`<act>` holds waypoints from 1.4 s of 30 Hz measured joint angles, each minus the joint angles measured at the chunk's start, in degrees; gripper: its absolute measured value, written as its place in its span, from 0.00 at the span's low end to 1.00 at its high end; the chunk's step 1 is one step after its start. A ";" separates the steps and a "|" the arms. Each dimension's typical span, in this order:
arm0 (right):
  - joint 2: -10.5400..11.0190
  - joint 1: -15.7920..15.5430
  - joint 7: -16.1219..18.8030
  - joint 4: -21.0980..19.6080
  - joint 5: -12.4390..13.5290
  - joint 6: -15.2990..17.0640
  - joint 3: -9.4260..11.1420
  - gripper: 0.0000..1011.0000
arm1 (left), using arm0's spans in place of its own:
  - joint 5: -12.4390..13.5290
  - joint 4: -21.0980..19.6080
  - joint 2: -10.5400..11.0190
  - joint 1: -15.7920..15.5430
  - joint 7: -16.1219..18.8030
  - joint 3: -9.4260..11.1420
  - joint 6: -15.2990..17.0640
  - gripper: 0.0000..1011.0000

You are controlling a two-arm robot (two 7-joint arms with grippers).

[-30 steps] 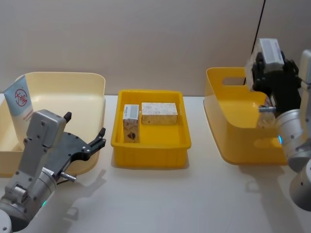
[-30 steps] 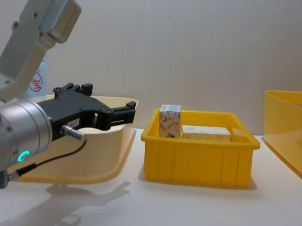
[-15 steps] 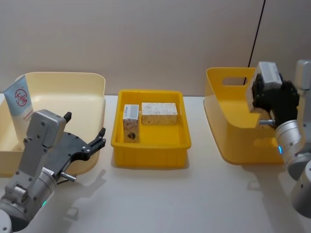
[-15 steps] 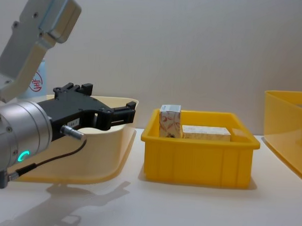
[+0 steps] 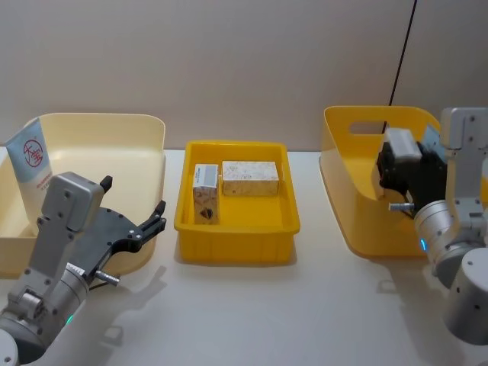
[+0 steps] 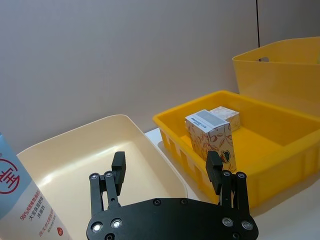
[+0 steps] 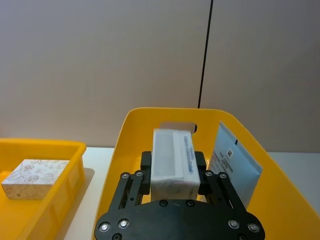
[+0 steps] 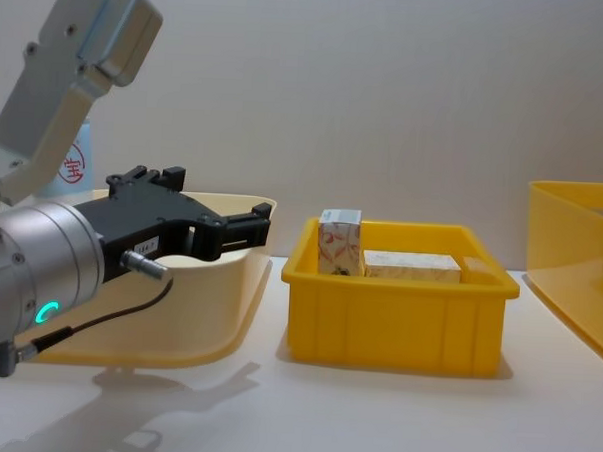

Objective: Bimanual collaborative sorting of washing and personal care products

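Sitting on a smooth off-white table (image 5: pixel 305 305) against a plain matte grey-beige wall (image 5: pixel 244 61), with a thin black cable (image 5: pixel 402 49) hanging down it, are three plastic bins. On the robot's left is a big rounded cream tub (image 5: pixel 114 152), glossy, with the pale-blue squeeze tube (image 5: pixel 32 164) leaning upright at its far left side, red circle logo showing. In the middle is a shallow rectangular yellow tray (image 5: pixel 236 236) with ribbed sides, holding two small white patterned cartons: one carton standing upright (image 5: pixel 205 194), and just beside it one carton lying flat (image 5: pixel 249 177). On the right is a deeper yellow bin (image 5: pixel 358 191) with a handle slot.

Left gripper (image 5: pixel 141 221) hangs by the cream tub's near right corner, fingers spread wide, nothing between them. Right gripper (image 7: pixel 172 182) is over the deep yellow bin, clamped on a white boxy carton (image 7: pixel 172 162). A flat blue-grey pouch (image 7: pixel 234 165) leans against that bin's inner wall next to it.
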 joint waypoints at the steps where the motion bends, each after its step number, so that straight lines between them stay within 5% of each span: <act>1: -0.13 0.10 0.03 0.24 0.03 0.34 -0.01 0.49 | 0.00 0.00 0.00 0.00 0.00 0.00 0.00 0.99; 18: -0.83 0.62 0.26 1.65 0.23 2.23 -0.10 0.98 | 0.00 0.00 0.00 0.00 0.00 0.00 0.00 0.99; 42: -1.05 0.76 0.33 2.01 0.28 2.78 -0.08 0.99 | 0.00 0.00 0.00 0.00 0.00 0.00 0.00 0.99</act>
